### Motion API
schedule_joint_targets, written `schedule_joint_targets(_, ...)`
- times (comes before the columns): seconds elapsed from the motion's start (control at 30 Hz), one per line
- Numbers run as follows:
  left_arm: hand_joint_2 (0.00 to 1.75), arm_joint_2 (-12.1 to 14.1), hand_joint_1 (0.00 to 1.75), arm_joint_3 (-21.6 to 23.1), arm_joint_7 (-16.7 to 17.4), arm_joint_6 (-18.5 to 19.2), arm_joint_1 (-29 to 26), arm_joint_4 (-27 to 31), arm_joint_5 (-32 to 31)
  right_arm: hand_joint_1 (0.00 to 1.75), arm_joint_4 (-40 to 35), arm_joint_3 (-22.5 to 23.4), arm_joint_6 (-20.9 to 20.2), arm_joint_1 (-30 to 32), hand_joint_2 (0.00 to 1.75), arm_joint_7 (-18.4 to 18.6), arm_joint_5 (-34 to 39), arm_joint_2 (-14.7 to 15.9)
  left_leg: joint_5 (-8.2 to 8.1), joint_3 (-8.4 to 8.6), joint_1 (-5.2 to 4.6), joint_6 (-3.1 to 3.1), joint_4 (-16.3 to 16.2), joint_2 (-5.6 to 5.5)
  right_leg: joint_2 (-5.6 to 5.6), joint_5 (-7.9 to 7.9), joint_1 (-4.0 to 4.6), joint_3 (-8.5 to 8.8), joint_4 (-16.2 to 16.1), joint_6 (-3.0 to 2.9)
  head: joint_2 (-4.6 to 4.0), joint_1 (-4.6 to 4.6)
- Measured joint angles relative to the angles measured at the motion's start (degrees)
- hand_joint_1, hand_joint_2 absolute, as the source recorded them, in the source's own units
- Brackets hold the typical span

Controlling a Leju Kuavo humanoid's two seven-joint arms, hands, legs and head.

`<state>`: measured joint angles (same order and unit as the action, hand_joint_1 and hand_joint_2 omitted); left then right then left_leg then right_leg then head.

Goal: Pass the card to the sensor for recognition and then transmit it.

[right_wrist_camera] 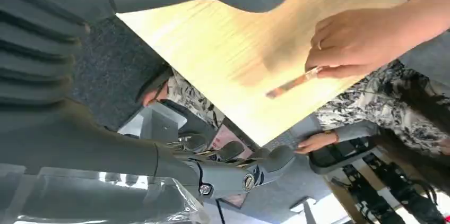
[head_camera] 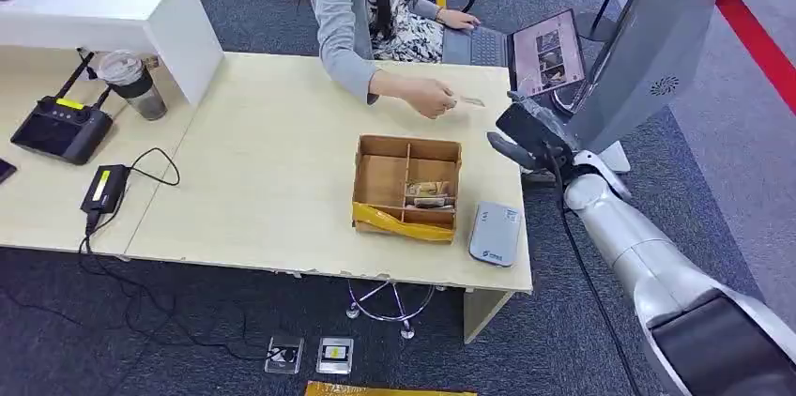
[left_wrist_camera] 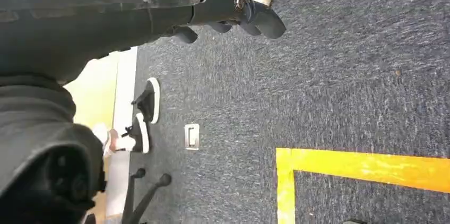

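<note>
The silver right arm comes in from about four o'clock, smooth metal ending in a dark right hand (head_camera: 526,136) raised just off the table's (head_camera: 272,180) right edge; in its wrist view the thick grey thumb and darker fingers (right_wrist_camera: 254,165) are spread apart with nothing between them, so it is released. The left hand (left_wrist_camera: 233,17) hangs over dark speckled carpet beside a yellow floor stripe (left_wrist_camera: 366,168); its fingers look loosely extended and hold nothing that I can see.

On the pale wood-grain table, toward the near edge at five o'clock, lies a rounded grey sensor (head_camera: 495,233) with a small mark too tiny to read. Just beside it at its left stands a brown cardboard box (head_camera: 406,188), divided into compartments, with yellow tape along its front.

Farther back, at one o'clock, a person's hand (head_camera: 434,98) pinches the thin flat card (head_camera: 469,101) above the table. Beyond it an open laptop (head_camera: 546,51) shows a dim screen.

At nine o'clock rest a black controller (head_camera: 61,127) and a lidded cup (head_camera: 134,84).
</note>
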<state>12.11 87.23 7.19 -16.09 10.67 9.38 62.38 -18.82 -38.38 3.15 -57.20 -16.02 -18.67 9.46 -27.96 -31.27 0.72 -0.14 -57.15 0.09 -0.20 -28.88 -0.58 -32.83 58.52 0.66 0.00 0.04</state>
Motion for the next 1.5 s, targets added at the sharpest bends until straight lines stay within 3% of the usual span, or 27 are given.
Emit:
schedule_joint_targets(0.23, 0.00, -0.24, 0.00, 0.00, 0.09, -0.61, 0.00, 0.00, 1.31, 0.00, -5.23, 0.00, -0.31, 1.30, 1.75, 1.77, -0.09, 0.39, 0.00, 0.05, 0.00, 0.00, -0.01, 0.00, 0.00, 0.00, 0.00, 0.00, 0.00, 0.00, 0.00, -0.02)
schedule_joint_targets(0.33, 0.00, -0.37, 0.00, 0.00, -0.13, -1.03, -0.04, 0.00, 1.93, 0.00, -10.48, 0.00, -0.74, 3.00, 1.75, 7.33, -0.11, 1.97, 0.00, 0.05, 0.00, 0.00, -0.02, 0.00, -0.04, 0.00, 0.00, 0.02, 0.00, 0.00, 0.00, 0.00)
schedule_joint_targets(0.5, 0.00, -0.50, 0.00, -0.02, -0.13, -1.55, -0.23, 0.00, 2.65, 0.00, -26.05, 0.00, -0.98, 7.94, 1.75, 19.90, -0.72, 7.15, -0.01, 0.04, -0.01, 0.01, -0.02, 0.00, -0.02, 0.00, -0.01, 0.02, -0.01, 0.00, 0.00, -0.02)
schedule_joint_targets(0.7, 0.00, -0.72, 0.00, -0.17, -0.11, -2.36, -0.39, 0.00, 3.26, 0.00, -44.80, 0.02, 1.53, 15.63, 1.75, 26.90, -4.98, 12.00, -0.03, 0.05, 0.00, 0.01, -0.01, 0.02, 0.01, 0.00, -0.01, 0.01, -0.02, 0.00, 0.00, -0.04)
schedule_joint_targets(0.83, 0.00, -0.96, 0.00, -0.22, -0.13, -2.64, -0.42, 0.00, 3.43, 0.00, -54.42, 0.00, 1.75, 19.60, 1.75, 28.50, -9.05, 13.42, -0.04, 0.07, 0.02, -0.01, 0.01, 0.05, 0.03, 0.00, 0.02, 0.02, -0.02, -0.01, 0.00, -0.02)
schedule_joint_targets(1.07, 0.00, -1.51, 0.00, -0.24, 0.68, -3.32, -0.40, 0.00, 3.87, 0.00, -64.35, -0.72, -0.29, 25.16, 1.75, 29.42, -16.59, 13.11, -0.03, 0.07, 0.03, -0.02, 0.02, 0.04, 0.03, 0.00, 0.03, 0.05, -0.01, -0.01, 0.00, -0.02)
schedule_joint_targets(1.5, 0.00, -2.54, 0.00, -0.24, 1.07, -4.81, -0.28, 0.00, 4.11, 0.00, -62.31, -3.48, 4.90, 27.82, 1.75, 27.12, -28.57, 8.54, -0.03, 0.06, 0.03, -0.02, 0.02, 0.04, 0.03, 0.00, 0.03, 0.04, -0.01, -0.01, 0.00, 0.00)
